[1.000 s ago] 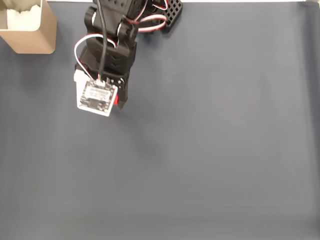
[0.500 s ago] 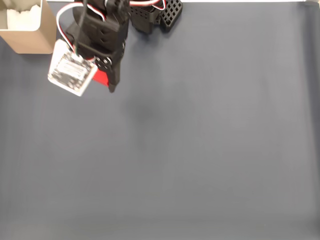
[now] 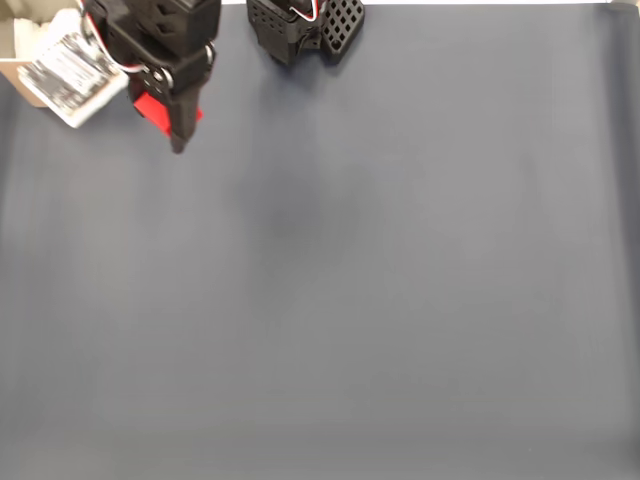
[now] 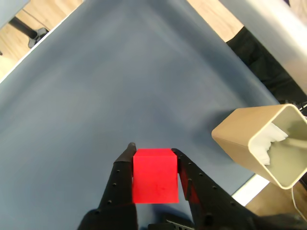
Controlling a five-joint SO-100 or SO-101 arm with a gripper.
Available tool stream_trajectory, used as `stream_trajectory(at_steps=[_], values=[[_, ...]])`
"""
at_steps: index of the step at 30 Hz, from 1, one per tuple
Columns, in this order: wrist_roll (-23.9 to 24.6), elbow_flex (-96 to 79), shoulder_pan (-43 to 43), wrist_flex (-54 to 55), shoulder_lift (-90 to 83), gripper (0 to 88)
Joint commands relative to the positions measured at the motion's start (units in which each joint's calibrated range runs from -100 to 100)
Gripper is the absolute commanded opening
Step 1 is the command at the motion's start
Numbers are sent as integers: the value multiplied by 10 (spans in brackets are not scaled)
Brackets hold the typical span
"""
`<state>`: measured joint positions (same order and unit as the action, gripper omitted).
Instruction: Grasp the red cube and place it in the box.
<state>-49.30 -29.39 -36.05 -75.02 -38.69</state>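
The red cube (image 4: 154,175) sits clamped between the black fingers of my gripper (image 4: 152,152), lifted off the grey table. From above, in the fixed view, the red cube (image 3: 152,107) peeks out beside the gripper (image 3: 177,140) near the top left. The tan box (image 4: 261,141) with white padding stands to the right of the gripper in the wrist view, a short way off. In the fixed view the box (image 3: 12,68) is at the top left corner, mostly hidden behind the arm's white camera module.
A dark grey mat (image 3: 380,280) covers the table. The arm's black base (image 3: 300,25) stands at the top centre of the fixed view. Wooden floor and the table edge (image 4: 38,52) show in the wrist view.
The arm has swung up and to the left in the fixed view, carrying the red cube from mid-left toward the box corner. The gripper stays shut on the cube.
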Motion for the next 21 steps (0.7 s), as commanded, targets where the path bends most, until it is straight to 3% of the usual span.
stream_trajectory(at_steps=[1,21], values=[[11,41,-25,-4,-19,76],[22,88,-119,-6,3,72]])
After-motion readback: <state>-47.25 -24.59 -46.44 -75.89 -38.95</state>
